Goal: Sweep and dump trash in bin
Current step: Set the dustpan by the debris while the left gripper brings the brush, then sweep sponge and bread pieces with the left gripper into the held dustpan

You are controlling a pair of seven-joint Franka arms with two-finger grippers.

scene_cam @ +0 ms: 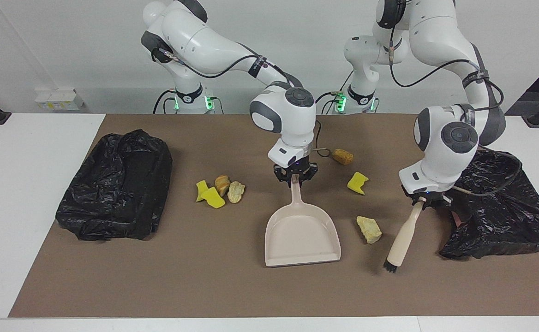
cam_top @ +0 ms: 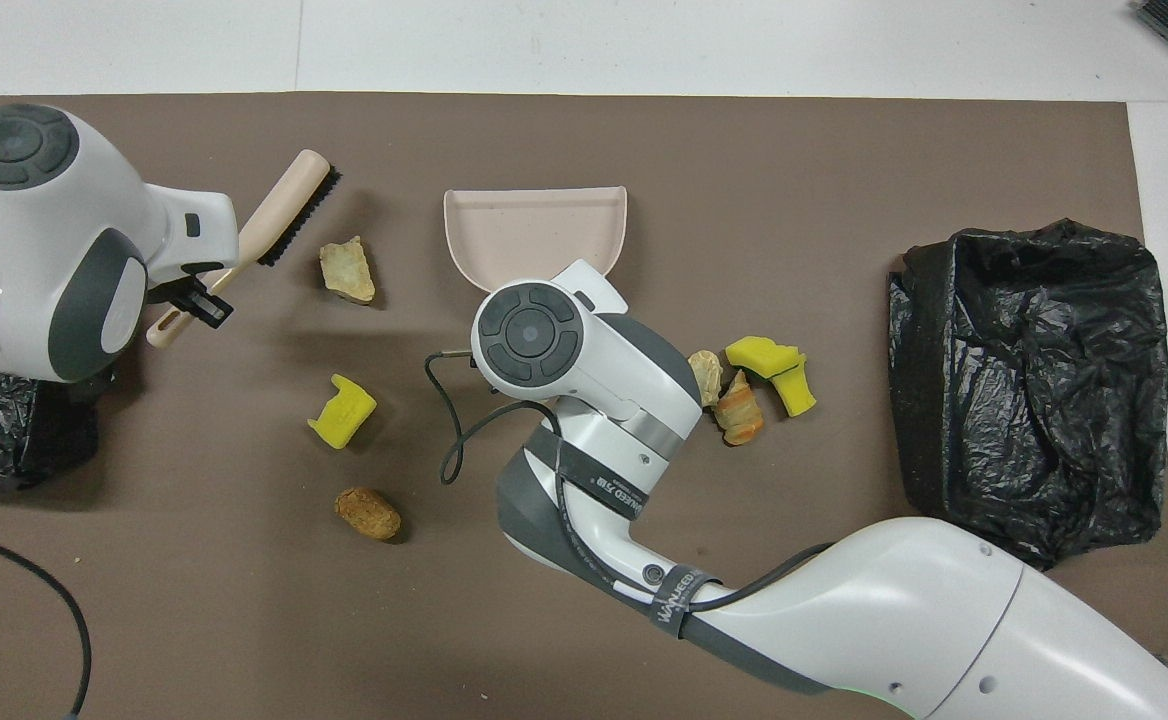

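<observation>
Right gripper: clamped on the top end of the dustpan's handle, near the middle of the mat.
Dustpan: beige, flat on the brown mat, open mouth pointing away from the robots.
Left gripper: closed around the thin end of the brush handle, at the left arm's end of the table, beside a black bag.
Brush: pale wood, slanted, dark bristles low over the mat.
Trash: a beige lump lies between dustpan and brush, touching neither; a yellow scrap and a brown lump lie nearer the robots; two yellow scraps and two lumps cluster toward the right arm's end.
Black bags: one crumpled bag at the right arm's end, another at the left arm's end.
</observation>
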